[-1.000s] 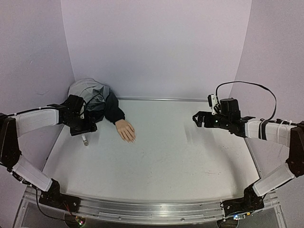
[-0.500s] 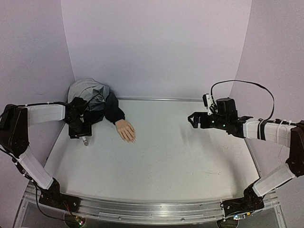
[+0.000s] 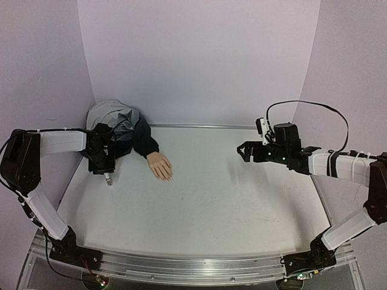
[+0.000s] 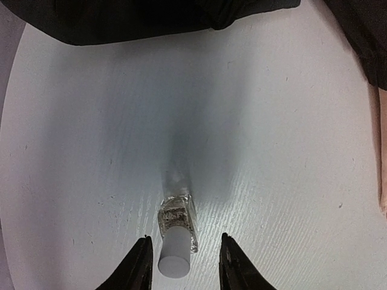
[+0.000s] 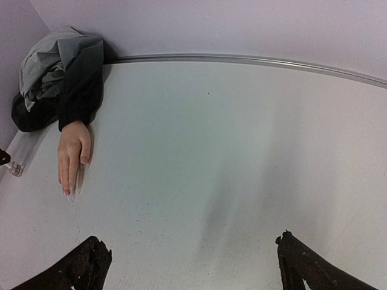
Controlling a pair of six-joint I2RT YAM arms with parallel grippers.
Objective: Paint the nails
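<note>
At the far left, the left end effector (image 3: 104, 171) points down at the white counter (image 3: 205, 199). Its two black fingers (image 4: 140, 266) stand on either side of a small nail polish bottle (image 4: 177, 232). A sliver of counter shows between each finger and the bottle, so the jaws are parted and grip nothing. The bottle has a clear, squarish glass body that is speckled inside, and its smooth white cylindrical cap points toward the wrist camera. Just behind and to the right of this end effector lies a crumpled jacket (image 3: 115, 121), soft grey fabric above and dark fabric below. Its dark sleeve (image 3: 144, 142) reaches out onto the counter. A pale peach mannequin hand (image 3: 159, 164) comes out of the cuff and lies flat, palm down, matte and smooth, with its fingers together. The nails (image 5: 66, 192) are tiny glossy tips at the ends of those fingers. They sit to the right of the left end effector, near it but clear of its fingers and of the bottle. They are well apart from the right end effector (image 3: 243, 151), which hangs above the counter far to their right with its dark, rough-edged fingers (image 5: 91, 266) spread wide and nothing between them. The counter is finely grained and lightly scuffed, with a metal strip (image 3: 199, 126) along its back edge.
</note>
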